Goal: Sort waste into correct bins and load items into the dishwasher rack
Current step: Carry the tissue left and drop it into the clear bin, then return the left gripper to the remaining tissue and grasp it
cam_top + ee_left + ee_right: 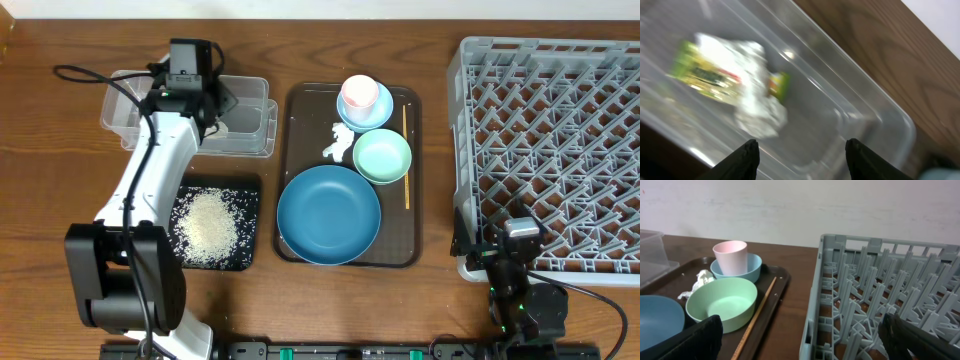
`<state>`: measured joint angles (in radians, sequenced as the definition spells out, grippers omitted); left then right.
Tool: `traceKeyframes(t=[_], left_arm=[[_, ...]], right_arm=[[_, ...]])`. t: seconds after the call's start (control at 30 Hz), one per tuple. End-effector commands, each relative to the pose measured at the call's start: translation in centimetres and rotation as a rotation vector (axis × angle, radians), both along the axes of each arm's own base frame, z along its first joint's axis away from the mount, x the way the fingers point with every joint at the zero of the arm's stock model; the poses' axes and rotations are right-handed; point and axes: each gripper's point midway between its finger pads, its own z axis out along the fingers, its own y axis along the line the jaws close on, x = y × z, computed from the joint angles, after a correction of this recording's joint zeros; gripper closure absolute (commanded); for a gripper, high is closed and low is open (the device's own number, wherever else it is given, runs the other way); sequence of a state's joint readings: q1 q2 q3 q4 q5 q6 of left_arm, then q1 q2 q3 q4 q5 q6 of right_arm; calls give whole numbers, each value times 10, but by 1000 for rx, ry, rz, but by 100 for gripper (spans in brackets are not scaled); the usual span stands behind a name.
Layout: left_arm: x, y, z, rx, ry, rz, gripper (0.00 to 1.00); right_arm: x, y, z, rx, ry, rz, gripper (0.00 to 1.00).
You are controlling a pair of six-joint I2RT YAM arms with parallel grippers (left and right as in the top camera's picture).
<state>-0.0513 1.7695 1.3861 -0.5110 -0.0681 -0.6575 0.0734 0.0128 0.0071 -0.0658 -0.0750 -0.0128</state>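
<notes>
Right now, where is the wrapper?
In the left wrist view the wrapper is in the tub, against the tissue, under the open left gripper; overhead, upper left.

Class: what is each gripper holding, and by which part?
Nothing. Left gripper hangs open over the snack wrapper in the clear tub; right gripper open, empty.

On the dark-brown serving tray (783, 274), the pink cup (731, 256) stands upright in the pale-blue small bowl (749, 268) at the tray's far end. The mint-green bowl (722, 302) sits mid-tray, with crumpled white tissue (700, 281) toward the tray's left and the large blue plate-bowl (657, 320) at its near left. A chopstick (758, 316) lies along the tray's right side. Right of the tray, on the table (785, 330), stands the grey dishwasher rack (875, 287).
</notes>
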Motion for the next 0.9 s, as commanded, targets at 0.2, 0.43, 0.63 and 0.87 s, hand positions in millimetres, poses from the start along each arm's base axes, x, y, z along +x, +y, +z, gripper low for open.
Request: traceKeyframes(t=[0.2,0.43,0.63,0.87], left_arm=[[-7,-85,47,44,-112,-335,42],[-40,-152,33,50,-45,-508,40],[-57,-187,-19,68,67,-600,40],[-48,-224,-57,129,54,-752,40]], right_arm=[[-1,3,-1,-13,1,15,1],[-1,3,-1,-13,1,15,1],[-1,3,-1,-13,1,15,1],[-1,3,-1,-13,1,15,1]])
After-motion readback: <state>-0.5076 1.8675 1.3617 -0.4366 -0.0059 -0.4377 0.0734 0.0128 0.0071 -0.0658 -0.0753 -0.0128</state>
